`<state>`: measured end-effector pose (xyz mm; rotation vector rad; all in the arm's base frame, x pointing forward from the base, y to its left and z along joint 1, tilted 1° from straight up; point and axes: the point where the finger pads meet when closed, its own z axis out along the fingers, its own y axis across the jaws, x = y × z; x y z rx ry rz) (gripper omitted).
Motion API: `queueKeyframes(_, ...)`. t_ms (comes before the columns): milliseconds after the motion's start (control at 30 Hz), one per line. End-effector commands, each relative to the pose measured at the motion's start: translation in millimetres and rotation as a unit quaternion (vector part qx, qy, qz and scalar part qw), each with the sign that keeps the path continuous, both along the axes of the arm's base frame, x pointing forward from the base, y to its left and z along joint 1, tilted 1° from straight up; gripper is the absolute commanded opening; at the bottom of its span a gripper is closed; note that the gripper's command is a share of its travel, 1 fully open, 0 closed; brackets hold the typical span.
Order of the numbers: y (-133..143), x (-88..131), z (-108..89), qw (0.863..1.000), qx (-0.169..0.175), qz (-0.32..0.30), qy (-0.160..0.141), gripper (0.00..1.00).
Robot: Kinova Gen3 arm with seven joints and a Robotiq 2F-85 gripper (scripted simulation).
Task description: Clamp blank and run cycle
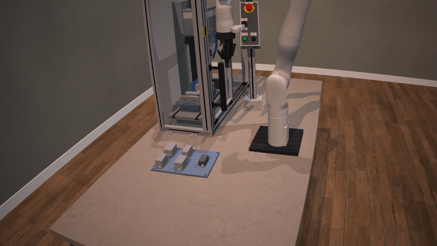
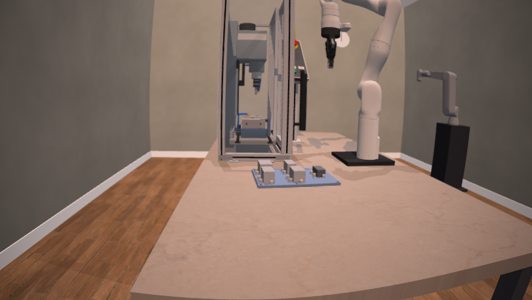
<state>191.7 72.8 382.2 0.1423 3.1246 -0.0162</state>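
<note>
A blue plate (image 1: 187,165) in front of the guard holds several light grey blanks, such as the front one (image 1: 180,162), and the dark setting master (image 1: 203,159) at its right end. The plate (image 2: 296,178) and master (image 2: 318,171) also show in the exterior view. The grey vise (image 1: 189,102) sits low inside the guard (image 2: 253,125). My gripper (image 1: 227,63) hangs in the air, fingers down, shut and empty, just above the door's black handle (image 1: 222,90) and left of the control column (image 1: 249,24). In the exterior view my gripper (image 2: 330,63) is to the right of the guard.
The column carries a black knob (image 1: 244,22), a green button (image 1: 244,38) and a red stop button (image 1: 249,6). My arm's base (image 1: 276,134) stands on a black pad right of the guard. A second small arm on a black pedestal (image 2: 450,112) stands beyond the table's right edge.
</note>
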Motion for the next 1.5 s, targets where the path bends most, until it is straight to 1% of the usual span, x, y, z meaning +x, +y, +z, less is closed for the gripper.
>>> queueKeyframes(0,0.2,0.0,0.2,1.0,0.002,0.005,0.0,0.1)
queueKeyframes(200,0.2,0.0,0.2,1.0,0.002,0.005,0.0,0.1)
queueKeyframes(367,0.2,0.0,0.2,0.997,0.001,0.071,0.0,0.1)
queueKeyframes(767,0.2,0.0,0.2,0.997,0.001,0.071,0.0,0.1)
queueKeyframes(800,0.2,0.0,0.2,0.997,0.001,0.071,0.0,0.8)
queueKeyframes(1467,0.2,0.0,0.2,0.997,0.001,0.071,0.0,0.8)
